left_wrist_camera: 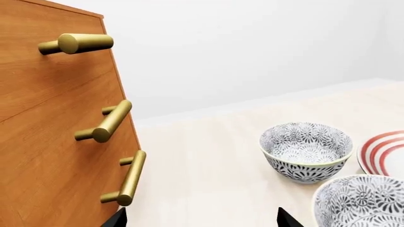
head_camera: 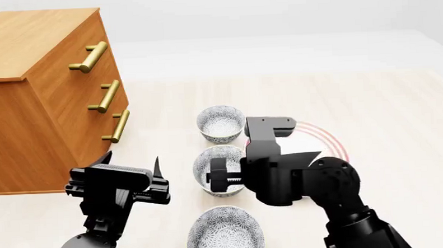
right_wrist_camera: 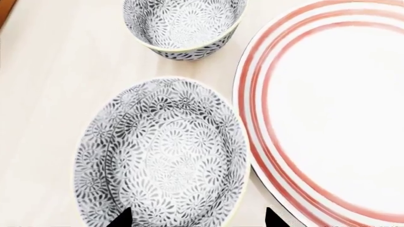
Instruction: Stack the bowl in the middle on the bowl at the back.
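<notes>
Three speckled bowls stand in a line on the table. The bowl at the back (head_camera: 221,123) (right_wrist_camera: 183,26) (left_wrist_camera: 306,149) stands empty. The bowl in the middle (head_camera: 209,183) (right_wrist_camera: 158,151) (left_wrist_camera: 360,201) lies right under my right gripper (head_camera: 222,179) (right_wrist_camera: 197,220). That gripper is open, one fingertip over the bowl's inside and the other outside its rim on the plate side. My left gripper (head_camera: 129,163) (left_wrist_camera: 202,222) is open and empty, hanging to the left of the bowls near the cabinet.
A third speckled bowl (head_camera: 224,233) sits nearest me. A flat red-ringed plate (head_camera: 329,141) (right_wrist_camera: 328,109) (left_wrist_camera: 385,153) lies just right of the bowls. A wooden drawer cabinet (head_camera: 34,98) (left_wrist_camera: 57,123) with brass handles stands at the left.
</notes>
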Robot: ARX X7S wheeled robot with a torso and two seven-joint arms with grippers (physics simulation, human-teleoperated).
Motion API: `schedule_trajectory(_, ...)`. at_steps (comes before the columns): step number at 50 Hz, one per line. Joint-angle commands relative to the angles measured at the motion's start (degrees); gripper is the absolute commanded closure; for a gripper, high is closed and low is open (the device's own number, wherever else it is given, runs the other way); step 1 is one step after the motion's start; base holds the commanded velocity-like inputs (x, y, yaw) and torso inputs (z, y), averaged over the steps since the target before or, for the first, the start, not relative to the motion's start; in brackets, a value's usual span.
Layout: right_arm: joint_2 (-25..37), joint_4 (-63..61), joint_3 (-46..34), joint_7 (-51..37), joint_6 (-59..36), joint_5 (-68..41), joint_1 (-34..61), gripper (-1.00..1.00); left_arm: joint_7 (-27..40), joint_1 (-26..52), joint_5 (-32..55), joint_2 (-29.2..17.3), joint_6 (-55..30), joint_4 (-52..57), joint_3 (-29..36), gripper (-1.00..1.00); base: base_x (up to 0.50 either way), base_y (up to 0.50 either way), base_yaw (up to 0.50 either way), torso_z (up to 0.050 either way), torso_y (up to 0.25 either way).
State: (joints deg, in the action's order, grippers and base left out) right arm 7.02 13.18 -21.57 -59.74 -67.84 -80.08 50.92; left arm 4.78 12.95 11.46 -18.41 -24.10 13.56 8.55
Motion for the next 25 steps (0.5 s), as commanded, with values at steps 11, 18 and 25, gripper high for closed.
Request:
schedule_trajectory(11,-0.2,4.5,-0.4,3.2,2.7,-0.3,0.3,-1.00,0.2,0.5,0.1,-0.4,0.3,-0.6,0.3,-1.00,0.00,0.00,0.00,0.000,0.000)
schedule_trajectory(18,0.0,5.9,-0.7,4.0,3.8,0.4,1.1,-1.00,0.3,0.5,0.1,-0.6,0.4,-0.6,0.4,-1.00,0.00,0.00,0.00,0.000,0.000)
schedule_trajectory(25,0.3,6.7,-1.2,4.4,4.8,1.2,1.4,-1.00,0.4,0.5,0.1,-0.6,0.7,-0.9,0.5,-1.00,0.00,0.00,0.00,0.000,0.000)
